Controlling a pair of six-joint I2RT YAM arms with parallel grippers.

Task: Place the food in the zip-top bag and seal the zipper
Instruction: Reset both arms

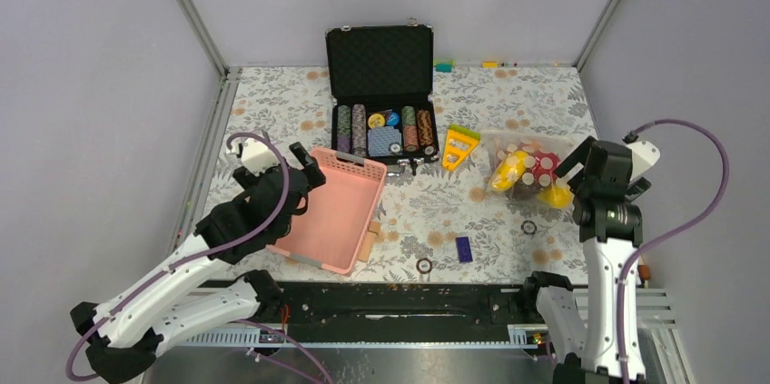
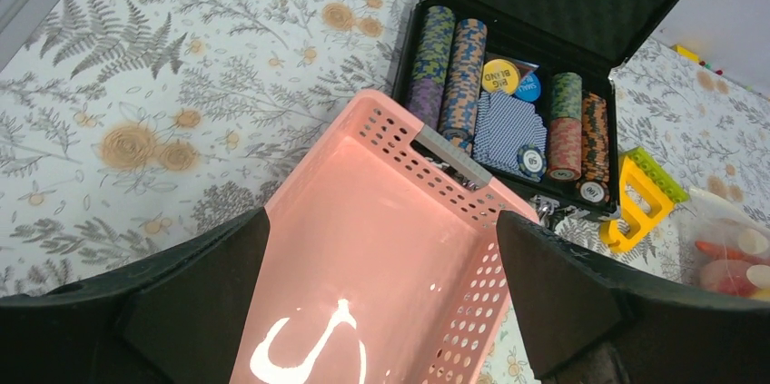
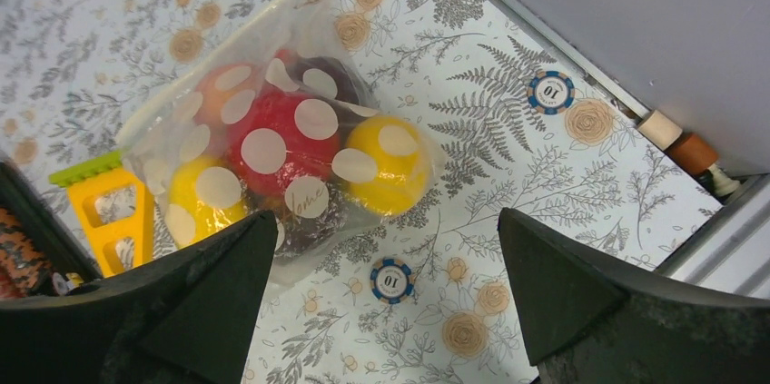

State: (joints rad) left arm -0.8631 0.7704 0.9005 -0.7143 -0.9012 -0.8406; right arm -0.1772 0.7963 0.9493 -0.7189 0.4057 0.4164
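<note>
both agape: left end effector (image 2: 381, 307) & right end effector (image 3: 386, 302); zip-top bag (image 3: 300, 30) w/ food (image 3: 281, 143), long axis left-right.

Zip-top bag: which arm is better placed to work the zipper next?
Right. Its open pincer hangs right at the zip-top bag, with the food inside. The left pincer, also open, is over the pink basket, well away from the bag.

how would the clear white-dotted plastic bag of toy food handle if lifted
Probably floppy: the thin film of the clear white-dotted plastic bag drapes over the round toy food. The pieces would likely shift and sag downward.
</note>
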